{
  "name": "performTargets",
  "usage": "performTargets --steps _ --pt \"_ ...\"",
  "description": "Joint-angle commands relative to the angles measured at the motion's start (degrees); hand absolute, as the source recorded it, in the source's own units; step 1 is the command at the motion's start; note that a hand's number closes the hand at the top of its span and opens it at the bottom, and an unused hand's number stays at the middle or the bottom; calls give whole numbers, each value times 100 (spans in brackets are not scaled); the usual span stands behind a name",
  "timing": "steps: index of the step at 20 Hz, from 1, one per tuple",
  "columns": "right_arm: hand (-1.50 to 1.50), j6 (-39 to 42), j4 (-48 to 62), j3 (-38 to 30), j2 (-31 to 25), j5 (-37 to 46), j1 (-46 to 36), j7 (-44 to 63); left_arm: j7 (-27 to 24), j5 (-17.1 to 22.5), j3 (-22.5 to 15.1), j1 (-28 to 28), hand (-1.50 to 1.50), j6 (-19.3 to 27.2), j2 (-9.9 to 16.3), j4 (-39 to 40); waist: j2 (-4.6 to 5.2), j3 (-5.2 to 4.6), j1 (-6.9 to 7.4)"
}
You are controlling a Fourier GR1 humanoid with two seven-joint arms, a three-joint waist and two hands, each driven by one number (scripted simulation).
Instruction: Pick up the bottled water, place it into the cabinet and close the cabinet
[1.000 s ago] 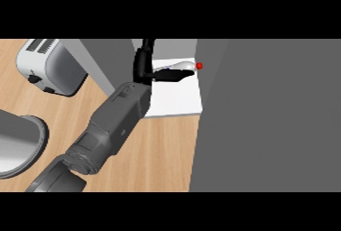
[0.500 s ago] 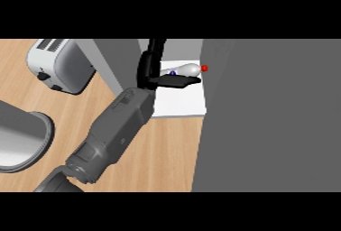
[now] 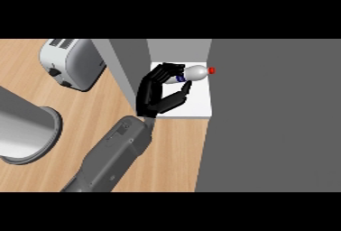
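Left hand (image 3: 160, 92) is the only hand in view; forearm comes up from the lower edge and the black fingers are open round the bottled water (image 3: 191, 73), w/ thumb clear of it on the near side, so it has let go of the bottle; right hand doesn't show anywhere. Bottle lies on its side, roughly horizontal in the head view, red cap (image 3: 212, 70) pointing right toward the grey cabinet wall, white shoulder and a bit of blue label peeking past the fingers; rest of the body is hidden under the hand. It sits on the white cabinet shelf (image 3: 196, 106), near the back of it. Handling, as a guess: small plastic bottle, light to moderate if full, smooth and round so apt to roll or slip once let go while lying down, thin wall may give a bit under a squeeze, not fragile. Best hold is round the mid-body at the label, which is approx where the fingers sit now; neck is too narrow and the cap end too near the wall. Placement looks done, bottle released; closing the cabinet not yet done. Cabinet door (image 3: 273, 117) is prob. the big grey panel filling the right side. Further out on the wooden counter (image 3: 80, 113): silver toaster (image 3: 72, 63) upper left, grey metal pot (image 3: 23, 128) at far left, both well apart from the shelf.
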Motion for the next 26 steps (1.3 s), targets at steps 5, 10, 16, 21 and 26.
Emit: performTargets --steps 5,10,16,21,26 --pt "150 516 -683 -7 -775 94 -508 1010 519 -288 -529 1397 150 376 497 -1914 14 -5 69" --pt "150 603 -831 706 -752 -25 -487 1561 302 -477 -794 2749 150 451 924 -3056 31 -6 16" --pt "150 220 -310 1894 9 575 -947 1703 547 -437 -579 3853 150 290 1942 -4718 31 -6 15" --pt "150 44 67 2402 515 708 -1641 2400 408 -453 -363 4633 150 86 2287 -5245 45 -7 7" --pt "150 -306 812 3156 1309 1140 -2418 2867 74 -422 -223 5180 150 -98 2299 -5412 42 -13 30"
